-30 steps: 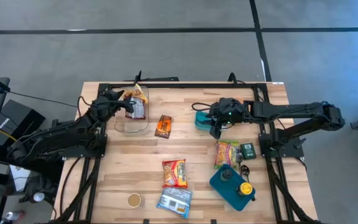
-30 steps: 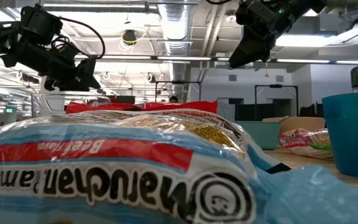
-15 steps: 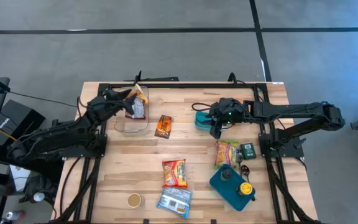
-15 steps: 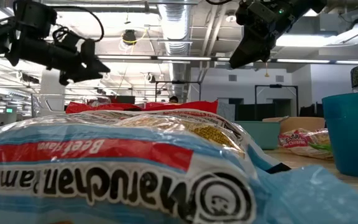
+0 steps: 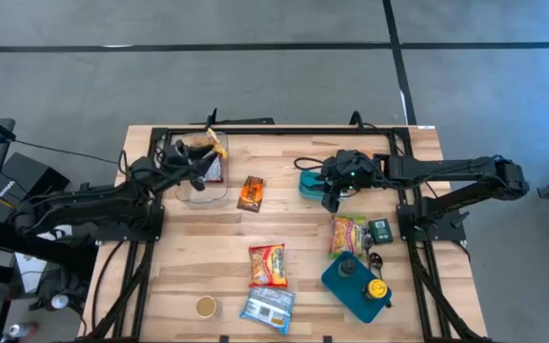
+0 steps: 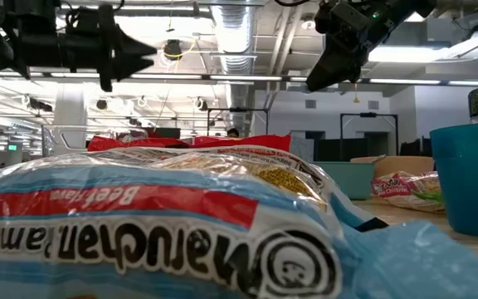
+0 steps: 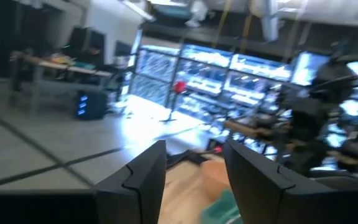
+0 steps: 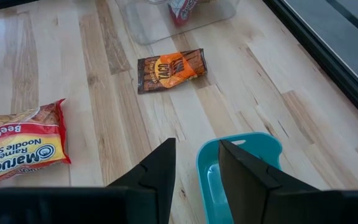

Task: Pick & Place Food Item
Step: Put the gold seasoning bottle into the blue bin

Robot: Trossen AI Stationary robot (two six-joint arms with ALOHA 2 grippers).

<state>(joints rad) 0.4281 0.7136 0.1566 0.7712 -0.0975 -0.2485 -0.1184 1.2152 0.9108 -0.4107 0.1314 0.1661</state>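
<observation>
Snack packet (image 5: 250, 192) lies between both arms, long axis across surface; left claw (image 5: 198, 167), apart & empty, nearer; right claw (image 5: 333, 201) apart, empty.

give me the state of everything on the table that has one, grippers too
left gripper: open, empty, raised over the clear container
right gripper: open, empty, over the teal bowl's rim
clear container: holds snack packets
teal bowl: upright, empty
orange snack packet: flat on table
red ramen packet: flat on table
</observation>
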